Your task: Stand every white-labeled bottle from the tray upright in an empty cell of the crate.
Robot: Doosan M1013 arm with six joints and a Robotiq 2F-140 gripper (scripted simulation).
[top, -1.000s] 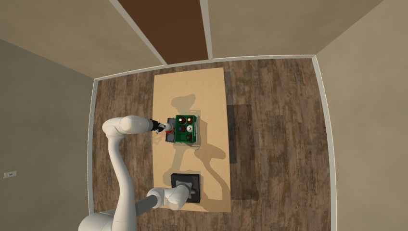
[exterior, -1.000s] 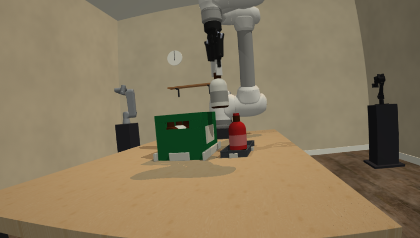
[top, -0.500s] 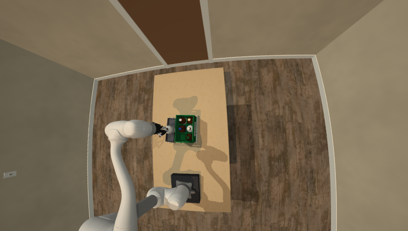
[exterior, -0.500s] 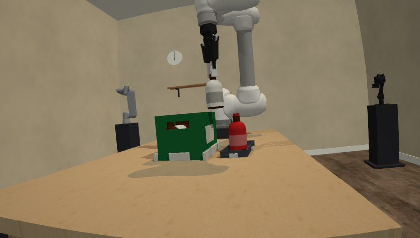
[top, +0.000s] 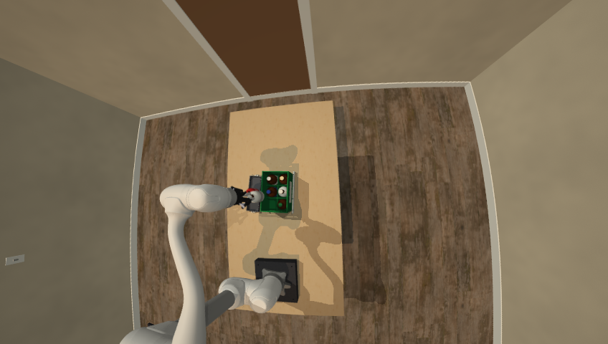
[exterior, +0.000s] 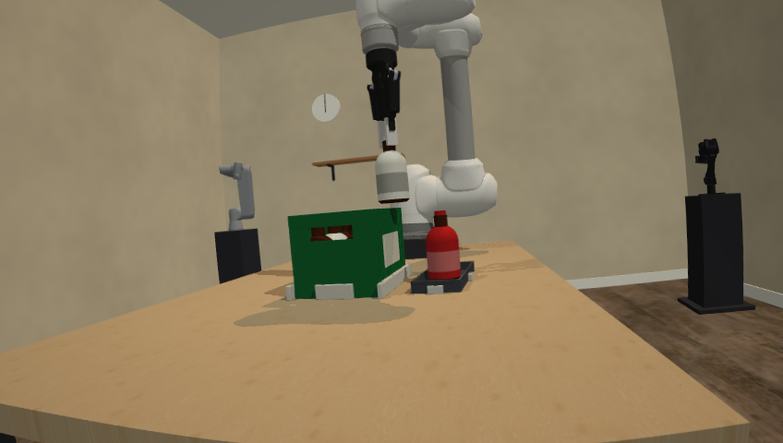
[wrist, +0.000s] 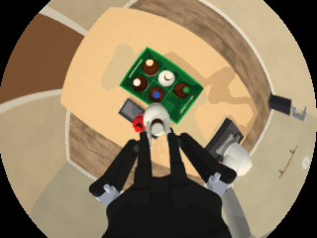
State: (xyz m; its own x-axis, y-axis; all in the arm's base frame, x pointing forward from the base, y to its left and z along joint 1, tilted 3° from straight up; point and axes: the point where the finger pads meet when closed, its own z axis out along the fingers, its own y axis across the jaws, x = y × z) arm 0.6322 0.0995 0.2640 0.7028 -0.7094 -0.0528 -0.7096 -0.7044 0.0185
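Held white bottle hangs beside the crate, above the tray side of the table.
Top: the gripper [top: 247, 199] [exterior: 388, 135] [wrist: 157, 125] is clamped on the neck of a white bottle [top: 257, 196] [exterior: 391, 175] [wrist: 156, 115]; the green crate [top: 276, 172] [exterior: 335, 269] [wrist: 175, 69] stands between the long edges of the table [top: 315, 140] [exterior: 384, 373] [wrist: 89, 74], the tray [top: 254, 182] [exterior: 419, 286] [wrist: 130, 109] between it and the left edge; a black base plate [top: 292, 296] [wrist: 226, 130] sits near the bottom edge; exterior: the bottle's underside is off the tray, near the crate's rim height; a red bottle [top: 250, 190] [exterior: 442, 255] [wrist: 138, 123] stands upright on the tray, toward the table's right edge from the crate; wrist: five bottles fill cells, one cell is open, and the crate's near wall stands between it and the held bottle.
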